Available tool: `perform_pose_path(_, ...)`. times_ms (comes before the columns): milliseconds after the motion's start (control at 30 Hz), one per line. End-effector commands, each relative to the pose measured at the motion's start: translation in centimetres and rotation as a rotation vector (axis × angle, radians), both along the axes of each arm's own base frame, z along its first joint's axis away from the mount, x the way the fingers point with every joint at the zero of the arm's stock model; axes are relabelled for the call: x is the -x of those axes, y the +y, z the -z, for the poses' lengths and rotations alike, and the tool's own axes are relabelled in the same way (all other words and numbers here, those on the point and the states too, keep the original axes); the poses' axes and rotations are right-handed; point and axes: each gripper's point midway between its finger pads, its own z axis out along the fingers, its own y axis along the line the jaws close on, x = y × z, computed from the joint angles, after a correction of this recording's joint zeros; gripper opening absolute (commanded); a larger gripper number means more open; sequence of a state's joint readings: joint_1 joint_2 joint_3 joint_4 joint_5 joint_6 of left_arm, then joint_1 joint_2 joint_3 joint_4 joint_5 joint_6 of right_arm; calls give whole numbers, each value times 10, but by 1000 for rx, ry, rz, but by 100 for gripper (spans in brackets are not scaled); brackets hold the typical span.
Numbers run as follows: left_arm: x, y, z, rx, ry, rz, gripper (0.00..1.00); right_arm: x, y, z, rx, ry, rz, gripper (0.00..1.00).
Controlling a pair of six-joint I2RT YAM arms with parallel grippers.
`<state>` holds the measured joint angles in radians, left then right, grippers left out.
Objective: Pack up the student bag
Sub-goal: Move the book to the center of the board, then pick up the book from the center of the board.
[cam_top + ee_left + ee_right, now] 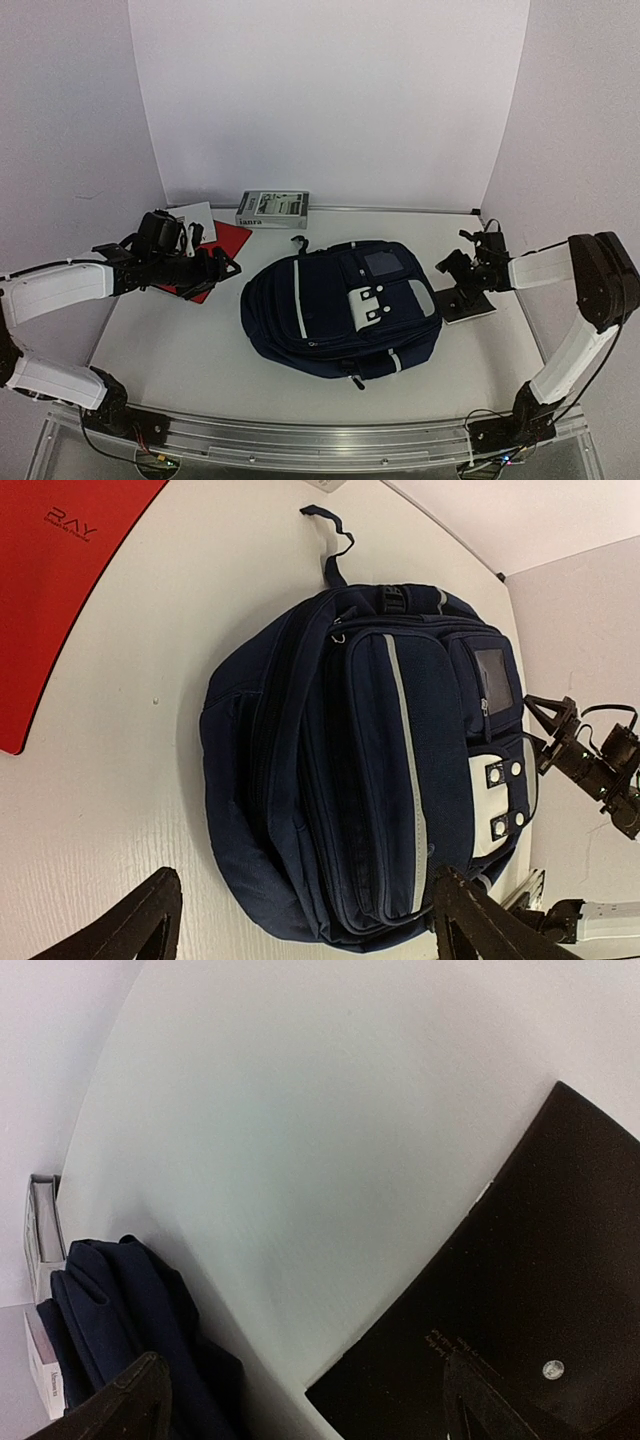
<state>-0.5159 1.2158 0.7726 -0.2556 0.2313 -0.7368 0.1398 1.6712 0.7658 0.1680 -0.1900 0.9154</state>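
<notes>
White walls close in on three sides of a pale table [180,350], with both arms bolted at its near edge. Over the table's left side the left gripper [228,268] hovers with its fingers [140,920] spread wide and nothing between them, aimed toward the student bag [335,310] without touching it. Under and behind that gripper lies a red sheet [228,243], with a white booklet [196,216] just beyond it. On the right, the right gripper [448,270] hangs with its jaws likewise wide and empty, low over a flat black case [470,305] that bears a small metal stud and lies just beside the bag's right edge. Between the two grippers, in the middle of the table, the navy bag lies on its back, front pockets up. Its carry loop [298,243] points to the back wall, a white stripe [300,300] runs down its front, and the grey flap [375,300] with two buckles sits on the side nearer the right arm. Farther back, a grey-and-white book [272,208] rests at the foot of the rear wall, well apart from the bag
</notes>
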Motion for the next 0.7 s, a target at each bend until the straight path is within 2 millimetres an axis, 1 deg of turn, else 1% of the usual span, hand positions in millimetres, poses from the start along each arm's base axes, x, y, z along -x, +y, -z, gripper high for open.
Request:
perform_pose_path(0, 3, 10, -9, 3, -24, -35, 86, 2, -9, -46, 41, -78, 16, 91)
perform_pose_path(67, 5, 12, -10, 4, -29, -37, 87, 19, -18, -50, 34, -68, 59, 89)
perform_pose_path(133, 6, 12, -12, 6, -32, -33, 87, 40, -25, -50, 11, -52, 107, 86)
perform_pose_path(167, 6, 12, -13, 7, -33, -31, 87, 51, -29, -45, 0, -35, 133, 84)
perform_pose_path(267, 7, 11, -15, 12, -40, -22, 87, 79, -39, -42, -53, -23, 197, 82)
perform_pose_path(367, 8, 10, -15, 19, -44, -11, 87, 99, -38, -29, -124, 11, 231, 78)
perform_pose_path(467, 8, 6, -13, 31, -38, 3, 88, 108, -34, -17, -159, 50, 234, 75)
perform_pose_path(567, 7, 5, -13, 40, -36, 11, 88, 109, -32, -10, -173, 69, 235, 73)
perform_pose_path(667, 7, 5, -13, 41, -36, 10, 88, 109, -31, -1, -197, 72, 249, 67)
